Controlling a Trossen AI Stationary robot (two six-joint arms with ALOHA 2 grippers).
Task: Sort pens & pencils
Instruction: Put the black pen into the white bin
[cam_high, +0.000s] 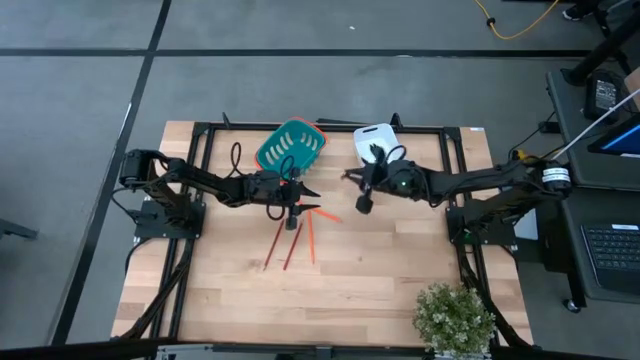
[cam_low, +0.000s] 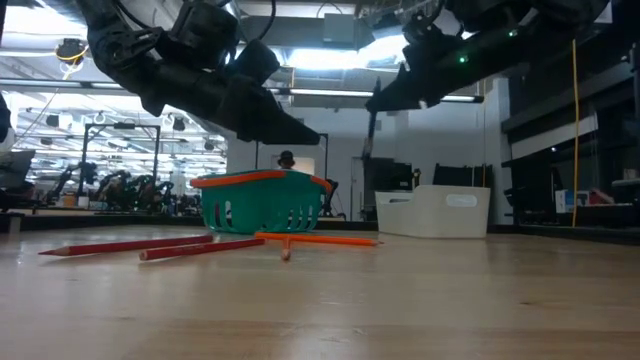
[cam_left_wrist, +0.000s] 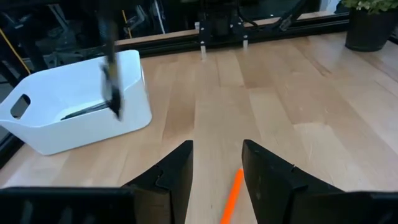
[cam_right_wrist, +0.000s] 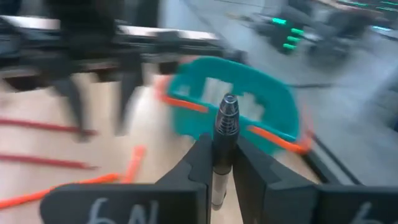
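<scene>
My right gripper (cam_right_wrist: 224, 163) is shut on a black pen (cam_right_wrist: 226, 124) and hangs above the table between the teal basket (cam_high: 290, 146) and the white bin (cam_high: 377, 140). The bin holds more pens (cam_left_wrist: 82, 112). My left gripper (cam_left_wrist: 216, 163) stands open above the table in front of the basket, and an orange pencil (cam_left_wrist: 232, 195) lies on the wood below the gap between its fingers. Three more pencils (cam_high: 291, 245) lie flat on the table nearer the front edge, red-brown and orange. My right gripper pinches the pen's barrel (cam_right_wrist: 222, 152) between its two fingers. The fingers come nearly level from the table's right side and lie across the pen. The pen stands about upright in the hold, one end above the fingers, lifted clear of the table.
A potted plant (cam_high: 453, 318) stands at the table's front right corner. A black frame (cam_high: 330, 127) runs along the far edge behind the basket and the bin. Bare wood (cam_high: 380, 270) lies in front of the pencils.
</scene>
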